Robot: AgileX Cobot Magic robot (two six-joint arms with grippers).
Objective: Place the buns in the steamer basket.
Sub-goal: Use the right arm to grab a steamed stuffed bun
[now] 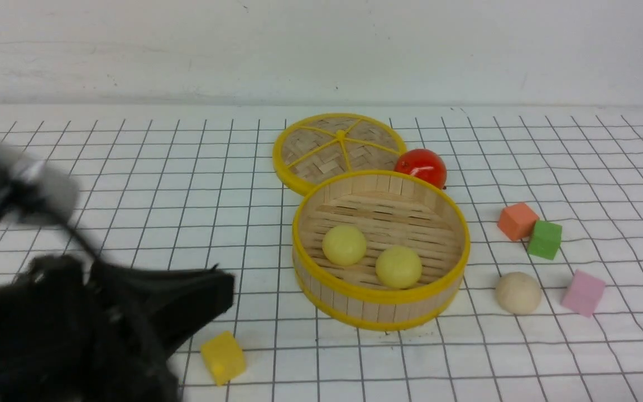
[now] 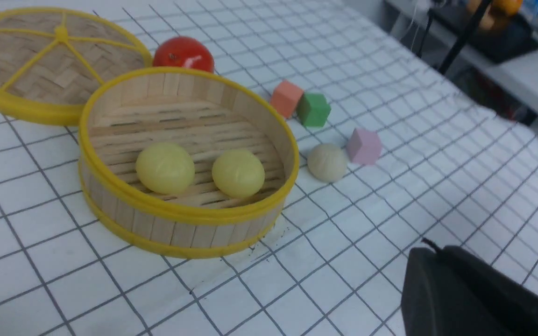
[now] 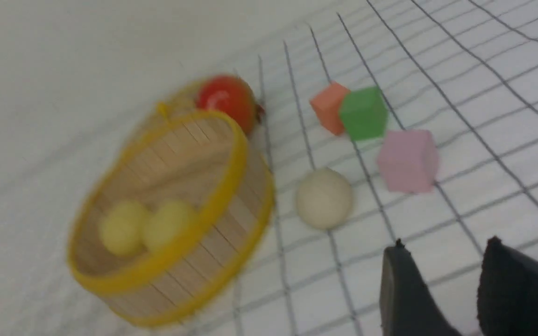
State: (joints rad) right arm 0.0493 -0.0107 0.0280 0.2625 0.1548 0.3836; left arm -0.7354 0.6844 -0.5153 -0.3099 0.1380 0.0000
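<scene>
The left gripper [image 1: 218,293] is shut tight and holds nothing. Its black arm is raised, to the left of the steamer basket [image 1: 377,312]. It looks blurry, and its tip points at the basket. The right gripper [image 3: 446,242] has its two fingers apart, with nothing between them. It is low and points at the cream bun [image 1: 517,292]. That bun lies on the table [image 1: 132,184], just to the right of the basket. Two yellow buns [image 1: 344,244] [image 1: 398,267] sit side by side inside the basket. A yellow cube [image 1: 222,357] lies in front of the basket, to the left.
</scene>
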